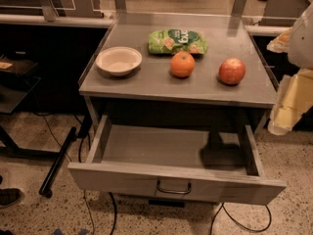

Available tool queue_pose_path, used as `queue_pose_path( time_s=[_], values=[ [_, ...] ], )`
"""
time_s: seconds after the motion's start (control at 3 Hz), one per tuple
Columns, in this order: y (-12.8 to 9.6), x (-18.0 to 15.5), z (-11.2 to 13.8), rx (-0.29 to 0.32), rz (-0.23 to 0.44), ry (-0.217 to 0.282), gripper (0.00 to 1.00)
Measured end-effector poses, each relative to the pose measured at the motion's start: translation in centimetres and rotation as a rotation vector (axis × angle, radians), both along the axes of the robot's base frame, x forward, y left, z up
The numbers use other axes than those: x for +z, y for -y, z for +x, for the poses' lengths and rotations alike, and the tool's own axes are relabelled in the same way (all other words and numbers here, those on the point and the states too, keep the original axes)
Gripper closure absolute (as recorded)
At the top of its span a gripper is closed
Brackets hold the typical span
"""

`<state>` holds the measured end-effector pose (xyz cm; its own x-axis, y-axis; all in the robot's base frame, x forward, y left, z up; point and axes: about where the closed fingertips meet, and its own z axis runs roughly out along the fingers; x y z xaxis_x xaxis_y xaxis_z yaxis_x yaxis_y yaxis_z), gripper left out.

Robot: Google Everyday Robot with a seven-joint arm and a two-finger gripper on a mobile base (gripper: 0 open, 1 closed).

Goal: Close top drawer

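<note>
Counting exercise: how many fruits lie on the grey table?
2: a round orange fruit at centre, a round red apple right of it; none appear hidden; gripper at right edge.

I see my arm (pixel 303 33) at far R edge of view, raised; gripper (pixel 286 109) hangs just below it, angled down-left.

The wide grey top drawer (pixel 146 180) has a matt, faintly streaked front, like painted wood, and its small dark loop handle (pixel 173 188) looks like metal with a slight sheen. The grey tabletop (pixel 146 84) is smooth with a dull shine. The round cream bowl (pixel 119 60) looks smooth and matt. The green snack bag (pixel 177 41) is crinkled, glossy film. The orange fruit (pixel 182 64) looks finely dimpled, the red apple (pixel 232 71) smooth-skinned. The pale yellowish tool (pixel 286 111), at the tabletop's right edge, looks like matt plastic.
</note>
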<state>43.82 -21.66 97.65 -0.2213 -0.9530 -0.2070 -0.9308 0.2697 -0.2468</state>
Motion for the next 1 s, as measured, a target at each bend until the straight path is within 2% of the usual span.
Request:
queue_pose_path(
  time_s=[0.33, 0.67, 1.0],
  values=[
    [0.00, 0.00, 0.00, 0.000, 0.000, 0.000, 0.00],
    [0.00, 0.00, 0.00, 0.000, 0.000, 0.000, 0.09],
    [0.00, 0.00, 0.00, 0.000, 0.000, 0.000, 0.32]
  ],
)
